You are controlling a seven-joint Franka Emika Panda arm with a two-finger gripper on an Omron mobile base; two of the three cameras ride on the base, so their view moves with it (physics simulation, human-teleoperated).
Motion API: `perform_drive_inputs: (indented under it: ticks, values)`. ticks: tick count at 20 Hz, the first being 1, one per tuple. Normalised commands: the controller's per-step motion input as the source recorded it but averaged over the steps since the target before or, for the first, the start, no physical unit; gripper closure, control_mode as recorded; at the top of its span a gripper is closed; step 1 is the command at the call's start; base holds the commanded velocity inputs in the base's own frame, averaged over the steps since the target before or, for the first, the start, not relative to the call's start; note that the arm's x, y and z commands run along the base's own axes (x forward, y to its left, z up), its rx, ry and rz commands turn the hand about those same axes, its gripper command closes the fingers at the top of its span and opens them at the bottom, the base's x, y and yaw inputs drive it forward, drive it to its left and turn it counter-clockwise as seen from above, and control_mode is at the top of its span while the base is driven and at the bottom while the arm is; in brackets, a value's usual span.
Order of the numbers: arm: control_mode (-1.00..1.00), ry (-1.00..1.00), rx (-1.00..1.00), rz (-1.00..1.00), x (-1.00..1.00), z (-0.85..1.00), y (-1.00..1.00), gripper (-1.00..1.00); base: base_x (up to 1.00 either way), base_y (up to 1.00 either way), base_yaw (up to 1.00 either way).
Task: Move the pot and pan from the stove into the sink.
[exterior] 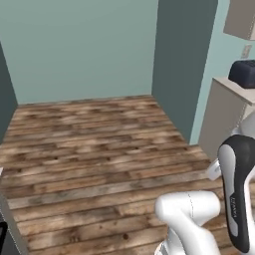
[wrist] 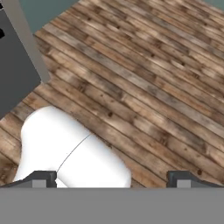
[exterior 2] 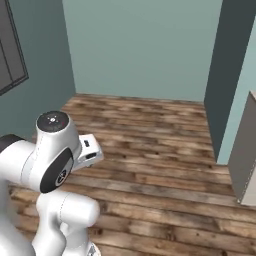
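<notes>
The robot's white arm [exterior: 199,219] folds low over a wood-plank floor [exterior: 99,149], its dark-jointed elbow [exterior: 239,194] rising at the right edge of the left base view. In the hand view the claw [wrist: 111,178] points down at the planks, its two dark fingertips [wrist: 39,178] spread wide apart at the bottom of the frame with nothing between them. A dark panel with a pale edge [wrist: 17,65] stands on the floor at the upper left of that same view. Farther off, a pale cabinet [exterior: 224,119] stands against the right-hand wall, and on its surface rests a dark rounded object [exterior: 244,73], too cropped to identify. A dark teal pillar [exterior: 182,64] juts out beside the cabinet. At the far end of the room a plain pale green wall [exterior: 84,45] meets the floor. A dark framed panel [exterior 2: 11,47] hangs on the left-hand wall in the right base view. Where the pot, pan, stove and sink are cannot be told from these views.
</notes>
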Motion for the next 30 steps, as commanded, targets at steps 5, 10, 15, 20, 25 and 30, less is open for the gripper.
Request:
perform_drive_inputs:
  ticks: [5,10,15,20,25,30]
  values:
    - [1.0,0.0,0.0,0.0,0.0,0.0,0.0,-1.0,0.37,-0.75,-0.11]
    - [1.0,0.0,0.0,0.0,0.0,0.0,0.0,-1.0,0.39,-0.71,-0.11]
    - [1.0,0.0,0.0,0.0,0.0,0.0,0.0,-1.0,0.42,-0.69,-0.11]
    - [1.0,0.0,0.0,0.0,0.0,0.0,0.0,-1.0,0.49,-0.66,-0.11]
    - [1.0,0.0,0.0,0.0,0.0,0.0,0.0,-1.0,0.52,-0.65,-0.11]
    - [1.0,0.0,0.0,0.0,0.0,0.0,0.0,-1.0,0.51,-0.69,-0.11]
